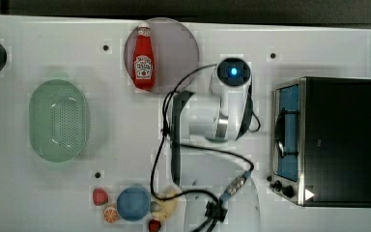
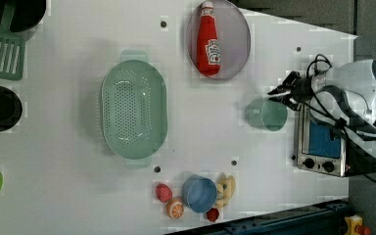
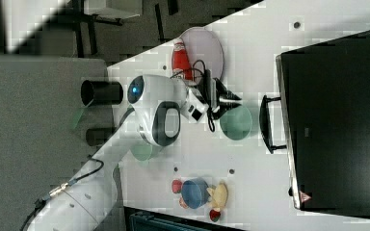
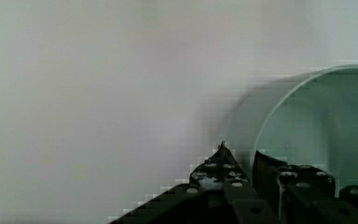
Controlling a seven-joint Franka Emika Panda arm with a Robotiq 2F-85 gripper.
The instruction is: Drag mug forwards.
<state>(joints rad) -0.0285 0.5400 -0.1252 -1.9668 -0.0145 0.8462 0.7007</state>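
The teal-green mug [image 2: 267,114] stands upright on the white table, just in front of the toaster oven's door, and it appears again in the right view [image 3: 236,122]. My gripper [image 2: 282,94] reaches down onto the mug's rim on the side toward the grey plate [image 3: 233,101]. In the wrist view the mug's wall [image 4: 307,121] rises between my two black fingers [image 4: 220,165], one outside and one inside, with the gripper [image 4: 242,161] shut on the wall. In the top view the white arm [image 1: 224,104] covers the mug.
A toaster oven [image 1: 335,140] stands close beside the mug. A grey plate [image 1: 174,53] carries a ketchup bottle [image 1: 144,57]. A pale-green colander [image 1: 59,121] sits at the top view's left. A blue cup [image 1: 133,203] with toy fruit sits near the table's edge.
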